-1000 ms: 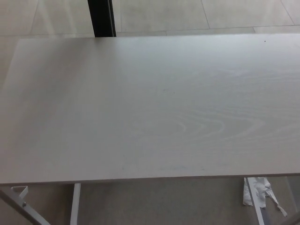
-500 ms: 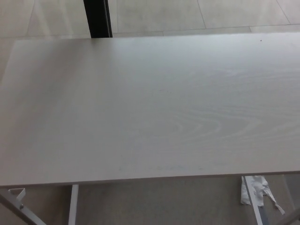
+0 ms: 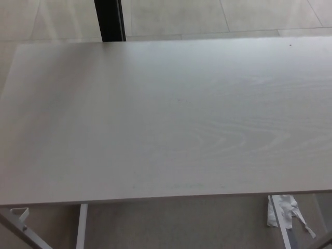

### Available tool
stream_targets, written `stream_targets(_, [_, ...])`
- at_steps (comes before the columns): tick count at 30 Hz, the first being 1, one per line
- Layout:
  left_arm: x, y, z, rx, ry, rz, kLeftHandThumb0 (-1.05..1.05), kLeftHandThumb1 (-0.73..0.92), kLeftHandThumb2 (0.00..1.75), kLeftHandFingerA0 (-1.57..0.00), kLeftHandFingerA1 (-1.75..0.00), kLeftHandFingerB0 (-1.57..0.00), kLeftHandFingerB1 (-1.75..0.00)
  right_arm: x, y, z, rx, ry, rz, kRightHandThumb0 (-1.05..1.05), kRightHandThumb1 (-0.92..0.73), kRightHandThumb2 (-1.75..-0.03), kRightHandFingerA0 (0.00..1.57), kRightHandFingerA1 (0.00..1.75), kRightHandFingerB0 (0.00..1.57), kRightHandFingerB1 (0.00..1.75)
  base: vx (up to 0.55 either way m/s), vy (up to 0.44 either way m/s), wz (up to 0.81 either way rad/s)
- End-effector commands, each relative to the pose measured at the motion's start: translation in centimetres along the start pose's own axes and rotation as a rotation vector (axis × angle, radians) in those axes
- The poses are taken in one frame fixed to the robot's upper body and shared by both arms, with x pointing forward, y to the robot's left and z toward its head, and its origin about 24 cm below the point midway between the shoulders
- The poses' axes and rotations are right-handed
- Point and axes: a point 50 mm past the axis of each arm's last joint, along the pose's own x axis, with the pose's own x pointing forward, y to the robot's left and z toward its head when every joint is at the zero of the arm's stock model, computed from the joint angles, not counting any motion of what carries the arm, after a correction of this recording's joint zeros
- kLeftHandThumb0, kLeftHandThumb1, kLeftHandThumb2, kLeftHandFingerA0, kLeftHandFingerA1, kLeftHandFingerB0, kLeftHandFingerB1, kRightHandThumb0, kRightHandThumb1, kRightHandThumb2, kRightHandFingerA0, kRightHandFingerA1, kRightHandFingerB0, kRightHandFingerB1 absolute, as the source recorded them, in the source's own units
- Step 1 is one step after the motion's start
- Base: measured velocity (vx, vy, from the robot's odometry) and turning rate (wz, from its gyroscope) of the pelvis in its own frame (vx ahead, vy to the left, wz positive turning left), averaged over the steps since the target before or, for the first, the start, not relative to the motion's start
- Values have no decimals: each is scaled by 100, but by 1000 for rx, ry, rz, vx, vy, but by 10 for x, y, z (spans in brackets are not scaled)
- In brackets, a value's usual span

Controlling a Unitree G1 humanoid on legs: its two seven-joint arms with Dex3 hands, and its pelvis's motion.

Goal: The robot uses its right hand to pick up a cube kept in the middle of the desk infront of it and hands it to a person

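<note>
No cube can be seen anywhere on the pale wood-grain bench [image 3: 166, 119]; its middle holds nothing. Neither robot hand is in view, so how the fingers are set cannot be told. The task is judged to be either not begun or already finished. Beyond the bench's far edge a dark post [image 3: 109, 19] stands; below its near edge, white legs [image 3: 81, 225] and crumpled white material [image 3: 282, 210]. No writing can be read.

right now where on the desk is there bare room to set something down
The whole desk top shows bare, from the far edge by the dark post to the near edge above the white legs. Nowhere is crowded; no cube or hand shows.
</note>
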Motion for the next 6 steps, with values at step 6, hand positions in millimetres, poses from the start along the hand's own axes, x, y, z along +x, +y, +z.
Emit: stream_targets(6, [1,3,7,1,-7,4,-61,37,79,-64,-61,-48,-52,0,-3,5,50,-55,39,-62,-42,-77,46,64,38,46,0,0,0])
